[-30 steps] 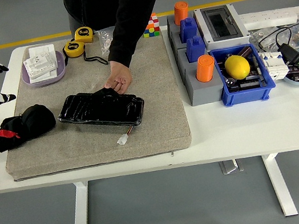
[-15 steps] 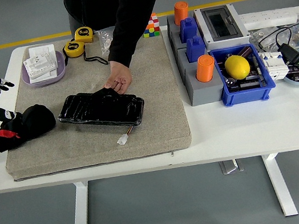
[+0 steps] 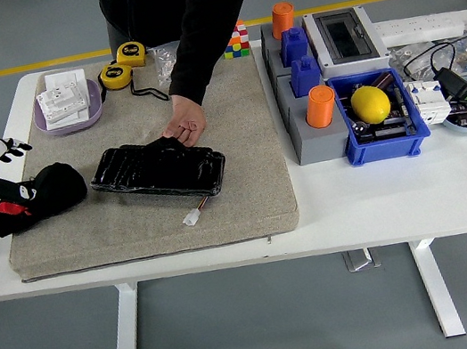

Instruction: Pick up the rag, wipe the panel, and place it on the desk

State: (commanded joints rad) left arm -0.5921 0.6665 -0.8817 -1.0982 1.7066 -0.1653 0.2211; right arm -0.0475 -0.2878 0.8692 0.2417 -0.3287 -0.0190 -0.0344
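So, black rag [image 3: 37, 196] bunched at left end of grey mat [image 3: 247, 199], left hand [image 3: 0, 172] right against its left edge, fingers spread, nothing gripped, glossy black panel [image 3: 158, 170] just right of rag, person's hand [image 3: 186, 126] pressing panel's far edge

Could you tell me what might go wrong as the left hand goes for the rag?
The left hand is at the black rag's far left end, so a shallow grasp may catch only a fold and drop it. A person's hand rests on the black panel, so wiping could brush those fingers. The panel's white connector could snag the cloth.
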